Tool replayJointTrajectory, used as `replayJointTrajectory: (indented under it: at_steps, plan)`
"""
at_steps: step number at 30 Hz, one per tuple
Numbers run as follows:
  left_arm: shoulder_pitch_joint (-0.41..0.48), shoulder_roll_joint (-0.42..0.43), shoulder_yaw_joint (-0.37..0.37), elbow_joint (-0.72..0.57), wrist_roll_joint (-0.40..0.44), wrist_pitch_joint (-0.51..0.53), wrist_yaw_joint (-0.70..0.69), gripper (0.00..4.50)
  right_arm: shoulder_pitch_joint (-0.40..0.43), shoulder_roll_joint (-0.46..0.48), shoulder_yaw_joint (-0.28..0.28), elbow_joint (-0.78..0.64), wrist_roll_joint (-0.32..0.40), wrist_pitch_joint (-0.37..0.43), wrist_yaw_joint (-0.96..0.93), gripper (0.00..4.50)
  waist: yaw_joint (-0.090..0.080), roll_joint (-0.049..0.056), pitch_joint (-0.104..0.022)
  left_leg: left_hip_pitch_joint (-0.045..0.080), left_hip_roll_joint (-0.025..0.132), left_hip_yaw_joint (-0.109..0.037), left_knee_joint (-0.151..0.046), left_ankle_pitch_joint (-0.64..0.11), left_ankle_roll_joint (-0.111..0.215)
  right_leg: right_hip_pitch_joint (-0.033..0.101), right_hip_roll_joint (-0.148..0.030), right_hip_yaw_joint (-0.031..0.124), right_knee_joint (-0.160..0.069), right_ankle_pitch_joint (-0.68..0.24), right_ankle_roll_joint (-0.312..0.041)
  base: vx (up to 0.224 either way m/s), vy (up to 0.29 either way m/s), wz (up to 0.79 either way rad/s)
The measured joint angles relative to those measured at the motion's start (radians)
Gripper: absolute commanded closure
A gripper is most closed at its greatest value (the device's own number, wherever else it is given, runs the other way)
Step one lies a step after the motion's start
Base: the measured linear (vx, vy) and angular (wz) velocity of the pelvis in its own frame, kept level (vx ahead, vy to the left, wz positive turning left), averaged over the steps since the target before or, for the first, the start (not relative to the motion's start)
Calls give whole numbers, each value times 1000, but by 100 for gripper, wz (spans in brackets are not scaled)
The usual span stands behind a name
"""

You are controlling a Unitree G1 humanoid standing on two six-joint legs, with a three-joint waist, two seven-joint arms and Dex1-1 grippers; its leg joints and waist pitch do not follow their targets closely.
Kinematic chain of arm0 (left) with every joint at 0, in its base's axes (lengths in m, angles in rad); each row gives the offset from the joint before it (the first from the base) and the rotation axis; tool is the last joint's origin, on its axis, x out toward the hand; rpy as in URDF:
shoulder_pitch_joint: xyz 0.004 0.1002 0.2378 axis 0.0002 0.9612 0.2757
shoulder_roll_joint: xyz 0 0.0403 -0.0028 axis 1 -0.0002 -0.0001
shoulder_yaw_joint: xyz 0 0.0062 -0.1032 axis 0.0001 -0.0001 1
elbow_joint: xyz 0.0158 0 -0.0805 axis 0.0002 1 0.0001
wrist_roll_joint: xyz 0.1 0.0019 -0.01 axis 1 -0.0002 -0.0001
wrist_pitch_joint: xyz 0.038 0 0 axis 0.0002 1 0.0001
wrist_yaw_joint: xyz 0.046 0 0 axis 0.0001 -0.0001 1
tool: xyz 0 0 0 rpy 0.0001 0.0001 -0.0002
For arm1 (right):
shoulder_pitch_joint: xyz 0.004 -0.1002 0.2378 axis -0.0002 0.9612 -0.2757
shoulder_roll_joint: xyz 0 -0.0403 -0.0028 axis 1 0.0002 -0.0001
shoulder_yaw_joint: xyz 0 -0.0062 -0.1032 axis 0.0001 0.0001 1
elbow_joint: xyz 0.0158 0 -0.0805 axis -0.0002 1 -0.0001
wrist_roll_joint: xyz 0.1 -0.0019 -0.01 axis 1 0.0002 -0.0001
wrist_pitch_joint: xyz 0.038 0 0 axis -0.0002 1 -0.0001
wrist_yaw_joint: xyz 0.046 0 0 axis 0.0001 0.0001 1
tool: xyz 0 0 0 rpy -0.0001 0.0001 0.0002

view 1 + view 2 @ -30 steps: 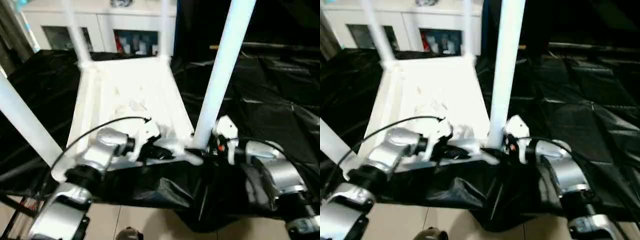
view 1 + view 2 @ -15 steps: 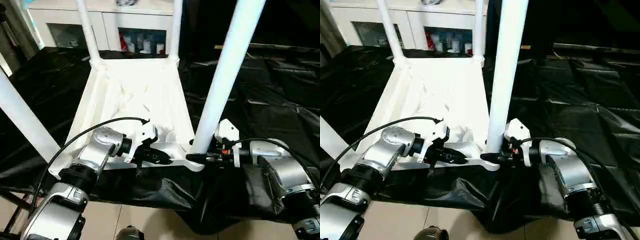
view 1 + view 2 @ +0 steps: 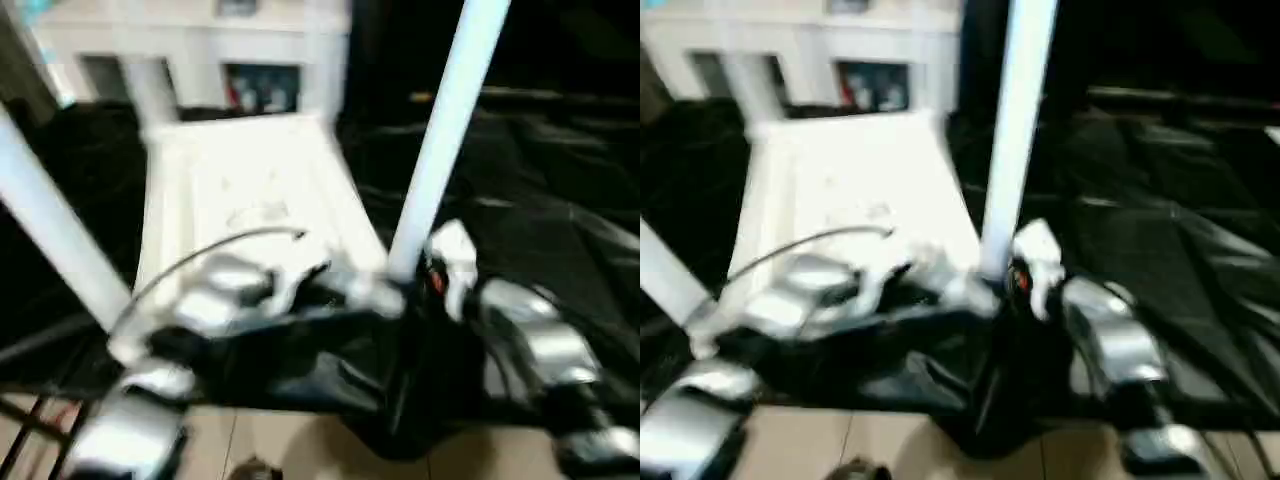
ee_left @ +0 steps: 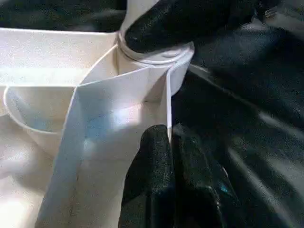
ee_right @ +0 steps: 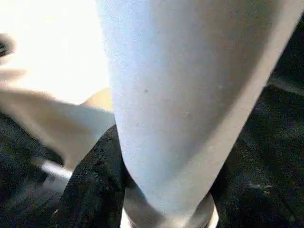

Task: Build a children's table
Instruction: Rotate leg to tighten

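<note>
- My left forearm [image 3: 215,305] was silver, rounded metal, stepping down through a dark ring to a broader silver segment [image 3: 130,435] near the frame's lower edge.
- A thin black cable [image 3: 215,248] arched over that forearm toward a white housing at the wrist.
- My right forearm [image 3: 530,340] was silver too, with a white wrist housing [image 3: 452,262] carrying a small red-orange mark [image 3: 436,282].
- My left gripper [image 4: 171,156] had two black fingers with a matte, slightly rounded surface.
- My right gripper's black finger [image 5: 92,183] showed a grainy, rubbery texture.
</note>
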Motion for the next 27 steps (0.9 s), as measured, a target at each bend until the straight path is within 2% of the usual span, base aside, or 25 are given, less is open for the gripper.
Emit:
replayJointTrajectory:
  at_steps: [5, 7, 8, 10, 14, 16, 20, 27]
  plan:
    - [-28, -77, 22, 45, 16, 22, 149, 450, -64, 73, -41, 82, -33, 1, -202, 253, -8, 4, -2, 1, -2, 0, 0, 0, 0, 3, -1, 1, -3, 2, -3, 0, 0, 0]
    - [-33, -87, 27, 53, 18, 23, 164, 450, -77, 75, -43, 104, -35, -10, -211, 253, -8, 5, -3, 1, -3, 0, -2, 0, 1, 3, -1, 2, -3, 2, -4, 0, 0, 0]
    - [-37, -87, 28, 57, 18, 22, 165, 450, -84, 75, -44, 112, -35, -15, -210, 198, -8, 5, -3, 1, -3, 0, -2, 0, 1, 3, -1, 2, -3, 2, -4, 0, 0, 0]
    - [-38, -87, 29, 58, 18, 19, 165, 450, -87, 75, -52, 120, -32, -22, -199, 198, -7, 5, -3, 1, -3, 0, -4, 0, 1, 2, -1, 1, -3, 2, -3, 0, 0, 0]
    - [-42, -83, 29, 65, 18, 8, 152, 450, -86, 73, -57, 123, -32, -33, -165, 156, -6, 5, -3, 1, -2, 0, -5, 0, 0, 1, -1, 0, -3, 2, -3, 0, 0, 0]
    - [-42, -70, 30, 65, 15, 2, 119, 450, -81, 49, -44, 120, -33, -49, -101, 146, -7, 4, -2, 0, -2, 0, -6, 0, 0, 1, -1, 0, -3, 2, -3, 0, 0, 0]
    - [-23, -19, 26, 39, -5, -4, 10, 450, -44, -55, 26, 71, -31, -77, 98, 146, -3, 4, -2, 0, -2, 0, -7, 0, 0, 0, 0, 0, -3, 1, -2, 0, 0, 0]
    - [16, 54, 5, -15, -14, -48, -161, 450, 14, -177, 63, -18, 10, -87, 373, 146, 16, 3, -2, -1, -1, 0, -7, 0, 0, -2, 0, -1, -3, 1, -2, 0, 0, 0]
